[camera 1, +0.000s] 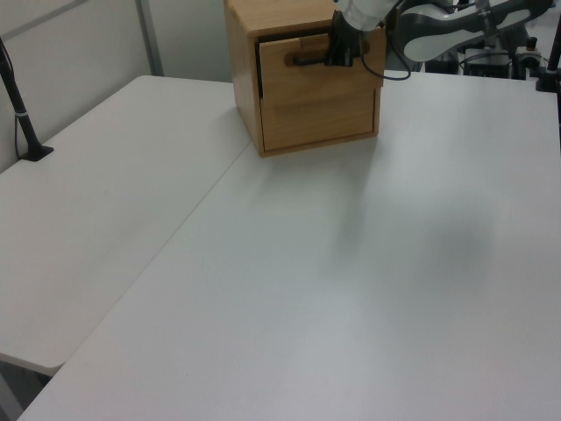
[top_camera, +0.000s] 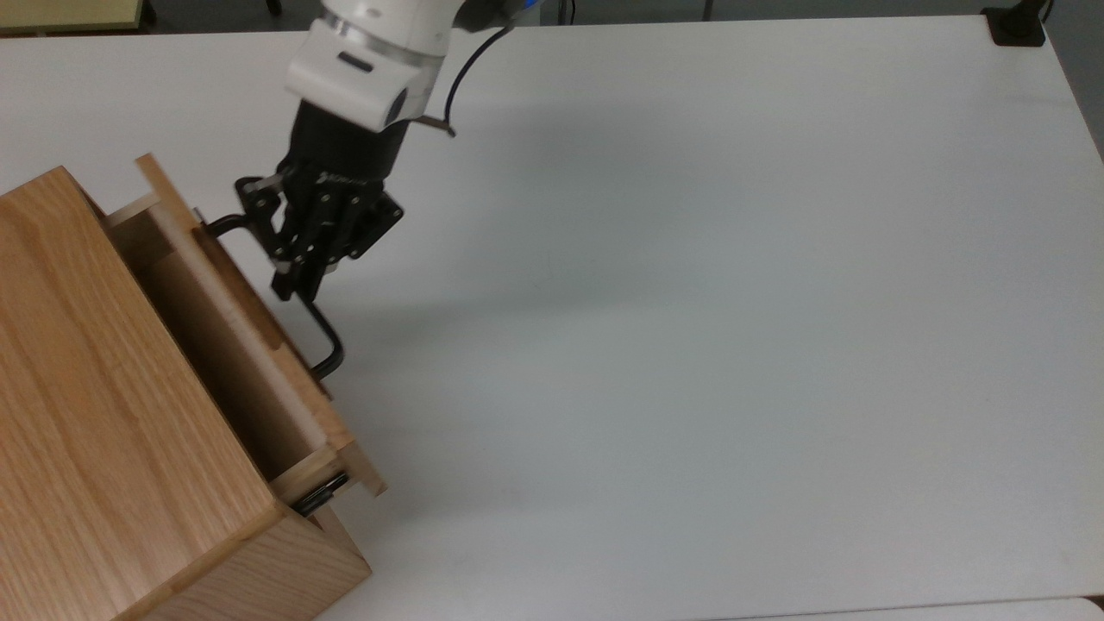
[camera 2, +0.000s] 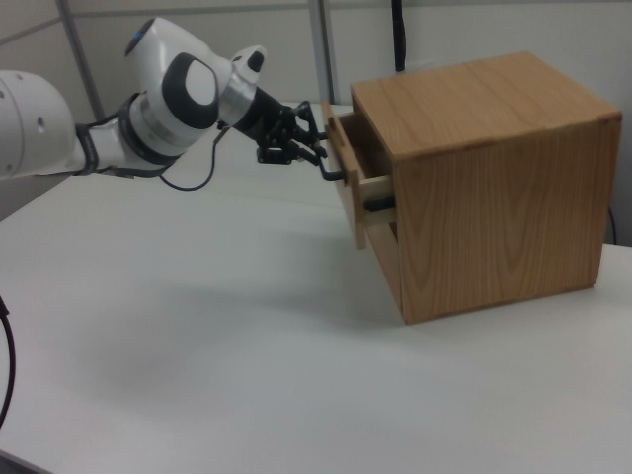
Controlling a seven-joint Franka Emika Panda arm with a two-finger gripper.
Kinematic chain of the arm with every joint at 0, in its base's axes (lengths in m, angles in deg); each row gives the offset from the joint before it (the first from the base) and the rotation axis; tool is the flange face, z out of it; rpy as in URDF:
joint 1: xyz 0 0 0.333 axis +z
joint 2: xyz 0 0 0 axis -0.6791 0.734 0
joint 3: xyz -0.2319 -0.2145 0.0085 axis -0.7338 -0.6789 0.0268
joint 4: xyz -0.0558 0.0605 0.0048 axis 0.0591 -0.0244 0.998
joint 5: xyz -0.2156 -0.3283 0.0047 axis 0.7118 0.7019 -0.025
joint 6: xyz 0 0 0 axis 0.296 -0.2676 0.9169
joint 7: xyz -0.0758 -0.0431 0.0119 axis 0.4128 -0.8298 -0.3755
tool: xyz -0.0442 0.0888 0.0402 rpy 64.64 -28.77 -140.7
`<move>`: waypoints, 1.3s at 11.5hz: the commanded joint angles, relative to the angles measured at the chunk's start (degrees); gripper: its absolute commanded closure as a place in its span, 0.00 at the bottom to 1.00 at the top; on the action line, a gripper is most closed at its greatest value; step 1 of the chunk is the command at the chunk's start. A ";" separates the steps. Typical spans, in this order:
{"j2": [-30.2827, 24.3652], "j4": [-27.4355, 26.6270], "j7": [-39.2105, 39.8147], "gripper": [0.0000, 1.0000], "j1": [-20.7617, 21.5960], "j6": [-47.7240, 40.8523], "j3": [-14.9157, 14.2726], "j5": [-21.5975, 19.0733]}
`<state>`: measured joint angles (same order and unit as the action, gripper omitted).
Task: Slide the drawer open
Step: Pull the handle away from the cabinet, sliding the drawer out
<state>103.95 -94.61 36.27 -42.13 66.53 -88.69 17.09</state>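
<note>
The light oak-coloured wooden drawer (top_camera: 250, 336) with a flat front panel stands partly pulled out of the larger wooden cabinet box (top_camera: 95, 431), its pale interior open to the top view. It is the upper of two drawers, as the left view shows, and the cabinet sits at about nine o'clock on the white table (top_camera: 690, 302) in the top view. The drawer's long black metal U-shaped bar handle (top_camera: 323, 341) projects from the front panel toward three o'clock. The black two-finger gripper (top_camera: 289, 280) of the white robot arm (top_camera: 379, 43) is closed on the handle, near the bar's middle in the top view. In the right view the drawer (camera 2: 352, 188) juts from the cabinet toward nine o'clock, gripper (camera 2: 316, 156) at its front.
</note>
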 commanded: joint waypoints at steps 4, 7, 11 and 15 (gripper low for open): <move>-8.01 -6.35 -7.65 0.98 7.25 -7.58 -0.36 1.21; -9.33 -6.35 -9.07 0.97 9.89 -11.55 -0.36 0.77; -9.60 -6.17 -10.91 0.73 11.57 -13.31 -0.27 0.60; -10.12 -5.47 -10.83 0.40 11.83 -14.54 -0.01 -1.24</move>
<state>95.50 -99.39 26.45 -31.17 53.67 -88.62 16.92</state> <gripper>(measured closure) 0.581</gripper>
